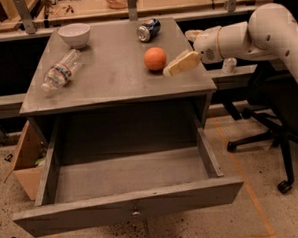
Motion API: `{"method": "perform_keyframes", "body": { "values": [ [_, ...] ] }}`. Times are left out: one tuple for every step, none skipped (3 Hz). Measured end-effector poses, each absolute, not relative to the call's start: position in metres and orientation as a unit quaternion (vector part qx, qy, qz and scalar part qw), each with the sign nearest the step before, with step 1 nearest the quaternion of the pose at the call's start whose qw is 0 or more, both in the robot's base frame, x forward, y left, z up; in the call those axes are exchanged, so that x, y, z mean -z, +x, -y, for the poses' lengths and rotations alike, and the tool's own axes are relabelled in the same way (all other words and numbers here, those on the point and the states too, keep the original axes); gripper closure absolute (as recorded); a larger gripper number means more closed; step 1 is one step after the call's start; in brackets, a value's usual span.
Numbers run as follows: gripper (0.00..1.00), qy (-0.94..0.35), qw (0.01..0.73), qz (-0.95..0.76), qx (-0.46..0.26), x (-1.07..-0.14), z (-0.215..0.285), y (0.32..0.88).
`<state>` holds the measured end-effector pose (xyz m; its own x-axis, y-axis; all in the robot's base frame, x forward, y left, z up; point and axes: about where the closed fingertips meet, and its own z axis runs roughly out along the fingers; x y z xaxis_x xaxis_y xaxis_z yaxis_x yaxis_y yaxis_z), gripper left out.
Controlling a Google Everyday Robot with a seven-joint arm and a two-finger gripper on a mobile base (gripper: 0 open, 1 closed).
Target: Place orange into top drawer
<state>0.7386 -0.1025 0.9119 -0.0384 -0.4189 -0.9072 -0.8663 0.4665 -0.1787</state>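
My gripper (178,54) hovers with fingers (182,64) spread, the orange (155,58) lying on the table (112,88) just past the lower fingertip; I judge it light, firm but smooth and easy to roll, so I would pinch across its middle.

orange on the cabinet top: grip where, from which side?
Grip the orange across its widest middle, from the picture's right. It is a smooth ball standing free on the cabinet top, so any diameter holds, and the gripper hovers just right of it, jaws apart: probably the shortest approach.
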Motion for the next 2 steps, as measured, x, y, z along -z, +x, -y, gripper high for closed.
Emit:
{"method": "perform_keyframes", "body": {
  "values": [
    [0.00, -0.473, 0.516, -0.677, -0.227, -0.904, 0.077, 0.758],
    [0.00, -0.473, 0.516, -0.674, -0.236, -0.892, 0.055, 0.777]
  ]
}}
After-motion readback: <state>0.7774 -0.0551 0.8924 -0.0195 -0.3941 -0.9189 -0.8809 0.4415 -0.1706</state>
